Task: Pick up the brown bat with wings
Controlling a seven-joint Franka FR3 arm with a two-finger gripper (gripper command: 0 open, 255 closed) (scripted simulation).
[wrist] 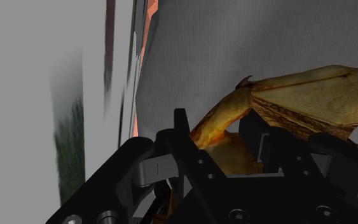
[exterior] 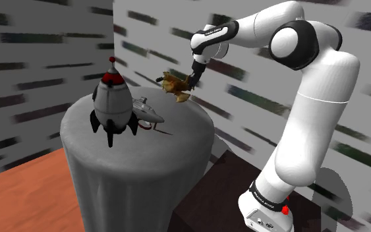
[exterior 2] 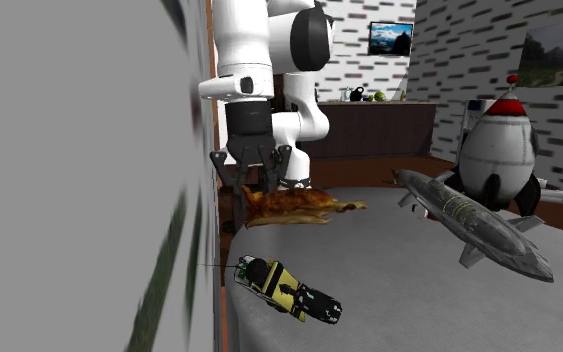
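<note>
The brown bat (exterior: 175,85) with spread wings hangs at the far edge of the round grey table (exterior: 144,161), seemingly just above its top. My black gripper (exterior: 191,77) comes down on it from the arm and is shut on the bat's body. In the second exterior view the gripper (exterior 2: 258,178) clasps the bat (exterior 2: 299,206) at the end nearest the wall. From the wrist, the fingers (wrist: 182,130) press on the body, and one tan wing (wrist: 311,98) spreads out past them.
A grey and red rocket (exterior: 113,102) stands upright on the table, with a grey jet plane (exterior: 147,113) lying beside it. A yellow and black toy car (exterior 2: 287,290) lies near the table's edge. A grey wall (exterior 2: 79,180) stands close beside the gripper.
</note>
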